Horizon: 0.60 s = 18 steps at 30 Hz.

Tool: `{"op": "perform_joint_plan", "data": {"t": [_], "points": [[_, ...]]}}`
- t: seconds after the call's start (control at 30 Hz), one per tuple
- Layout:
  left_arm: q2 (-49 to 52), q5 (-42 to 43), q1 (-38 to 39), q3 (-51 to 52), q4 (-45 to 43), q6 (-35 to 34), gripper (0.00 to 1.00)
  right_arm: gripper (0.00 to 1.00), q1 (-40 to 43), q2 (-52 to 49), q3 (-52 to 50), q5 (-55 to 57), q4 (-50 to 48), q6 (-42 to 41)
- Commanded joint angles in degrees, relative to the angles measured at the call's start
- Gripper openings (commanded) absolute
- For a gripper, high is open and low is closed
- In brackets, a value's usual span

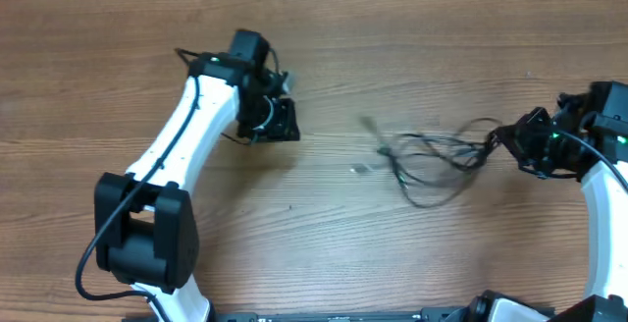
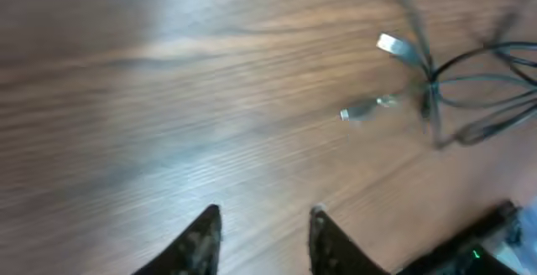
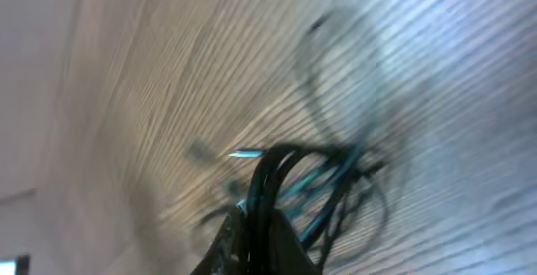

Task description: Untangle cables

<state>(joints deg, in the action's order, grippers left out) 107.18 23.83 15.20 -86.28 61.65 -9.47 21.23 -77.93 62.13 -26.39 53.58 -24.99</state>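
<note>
Overhead, cables: the cables (image 1: 432, 160) are hanging in a loose tangle from my right gripper, right of centre, with the long axis running left to right.
Overhead, nearer arm: my right gripper (image 1: 505, 140) is holding the tangle's right end. My left gripper (image 1: 277, 121) is hovering well apart, with the tangle off to its right.
Left wrist, jaws: my left fingers are standing partly apart with nothing between them (only bare wood below). A silver plug (image 2: 394, 47) and the loops are hanging ahead, toward the upper right.
Right wrist, grip: my right jaws are pinching shut on what seems, through heavy blur, to be a bunch of the cords. The loops are trailing away over the wood.
</note>
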Motion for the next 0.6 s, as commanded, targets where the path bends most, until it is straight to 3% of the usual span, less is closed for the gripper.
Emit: {"op": "perform_joint_plan", "data": {"t": [0.0, 0.13, 0.2, 0.23, 0.3, 0.37, 0.57], "points": [[0.24, 1.03, 1.81, -1.99, -0.15, 5.09, 0.40, 0.04, -1.81, 1.64, 1.64, -9.49, 0.26, 8.04], [-0.07, 5.99, 4.92, -6.69, -0.22, 8.57, 0.43, 0.04, -7.37, 1.64, 1.64, -8.83, 2.67, 10.25], [-0.09, 6.23, 6.78, -10.21, -0.39, 8.83, 0.47, 0.04, -12.44, 1.62, 1.64, -2.16, 4.00, 8.74], [-0.09, 6.23, 7.21, -11.21, -0.46, 8.83, 0.50, 0.09, -14.93, 1.40, 1.64, 2.25, 4.48, 7.06], [-0.09, 6.25, 8.04, -14.49, -0.90, 7.45, 0.57, 0.35, -21.99, 0.35, 1.64, 8.41, 4.83, 4.31], [-0.09, 6.47, 8.07, -16.02, -1.60, 5.31, 0.61, 0.49, -24.98, -0.46, 1.64, 8.39, 4.55, 3.74], [0.42, 10.73, 10.03, -16.11, -3.74, 4.94, 0.63, 0.63, -23.87, -0.61, 3.43, 6.69, 4.94, 2.36]]}}
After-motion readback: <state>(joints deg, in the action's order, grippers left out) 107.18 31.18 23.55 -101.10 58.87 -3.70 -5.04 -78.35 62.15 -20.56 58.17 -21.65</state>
